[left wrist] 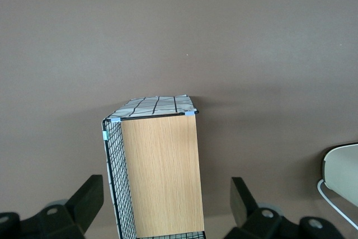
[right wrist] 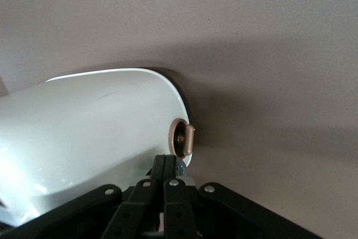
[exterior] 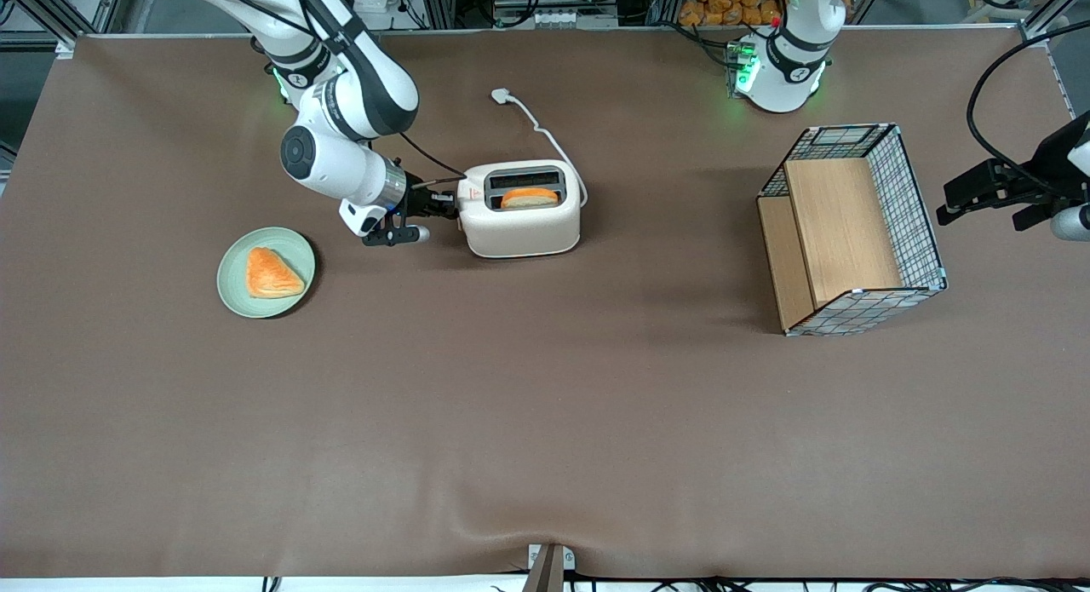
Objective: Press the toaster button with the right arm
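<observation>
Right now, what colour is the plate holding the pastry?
Pale green plate, clearest in the front view. The tool is at the toaster's narrow end.

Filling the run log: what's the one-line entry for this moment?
phase: pressing | gripper: shut, at toaster narrow end | button: beside fingertips | bread: in slot

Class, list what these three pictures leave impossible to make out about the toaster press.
- Front view: the button is hidden by the gripper at the narrow end of the toaster.
- Right wrist view: the shut fingers cover their own contact point; the tan knob beside them is unpressed.
- Left wrist view: only a toaster corner, cut off by the edge.
</observation>
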Tool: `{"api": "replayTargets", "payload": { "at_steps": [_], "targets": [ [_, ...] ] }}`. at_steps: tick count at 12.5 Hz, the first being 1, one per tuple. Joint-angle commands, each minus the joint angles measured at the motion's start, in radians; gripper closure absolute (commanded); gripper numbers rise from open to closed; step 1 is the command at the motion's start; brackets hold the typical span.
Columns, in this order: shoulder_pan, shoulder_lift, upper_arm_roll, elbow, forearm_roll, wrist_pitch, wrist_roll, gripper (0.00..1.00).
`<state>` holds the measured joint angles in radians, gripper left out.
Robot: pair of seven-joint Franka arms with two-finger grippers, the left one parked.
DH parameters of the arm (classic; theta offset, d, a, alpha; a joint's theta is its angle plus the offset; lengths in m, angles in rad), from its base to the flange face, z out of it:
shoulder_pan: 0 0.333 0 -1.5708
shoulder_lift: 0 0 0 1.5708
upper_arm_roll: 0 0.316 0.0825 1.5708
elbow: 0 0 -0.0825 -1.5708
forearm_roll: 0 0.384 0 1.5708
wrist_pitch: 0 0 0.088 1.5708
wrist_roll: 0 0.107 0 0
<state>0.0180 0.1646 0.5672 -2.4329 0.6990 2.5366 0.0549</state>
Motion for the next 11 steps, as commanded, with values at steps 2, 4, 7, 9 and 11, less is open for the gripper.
{"api": "replayTargets", "payload": {
  "at_steps": [2,4,7,9,11],
  "targets": [
    [0.003,0.069,0.01,-0.051,0.033,0.166,-0.144,1.0],
    [0.002,0.069,0.01,-0.049,0.033,0.165,-0.144,1.0],
    [0.0,0.069,0.01,-0.049,0.033,0.163,-0.144,1.0],
    [-0.001,0.069,0.01,-0.048,0.033,0.162,-0.142,1.0],
    [-0.001,0.066,0.01,-0.046,0.033,0.156,-0.142,1.0]
  ]
}}
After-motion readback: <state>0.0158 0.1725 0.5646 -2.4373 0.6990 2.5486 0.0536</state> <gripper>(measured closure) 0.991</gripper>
